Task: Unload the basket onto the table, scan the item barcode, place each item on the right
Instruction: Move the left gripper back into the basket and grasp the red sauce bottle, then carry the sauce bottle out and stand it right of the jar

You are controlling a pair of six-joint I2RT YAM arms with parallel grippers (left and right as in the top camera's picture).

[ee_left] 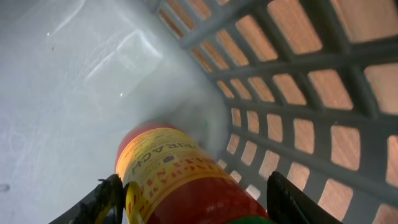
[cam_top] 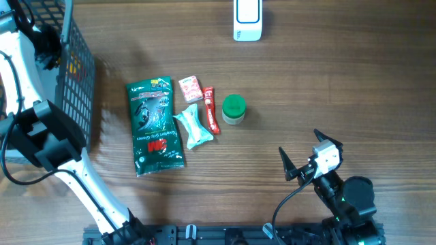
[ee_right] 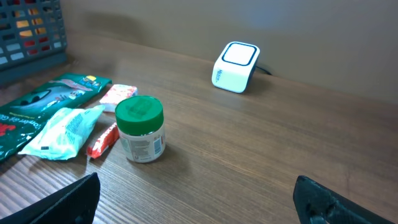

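The left gripper (ee_left: 198, 194) stood inside the basket (ee_left: 298, 93) astride the red sauce bottle (ee_left: 168, 174), which was probably the item to scan. The bottle's long axis ran away from the wrist between the fingers; one finger lay against its side and the other against the opposite side, so the jaws were part-open but clamped on it. The right gripper (cam_top: 298, 141) was wide open and empty, well apart from the bottle. The white scanner (cam_top: 247, 19) sat farthest off, so the lift looked to fall to the left arm.
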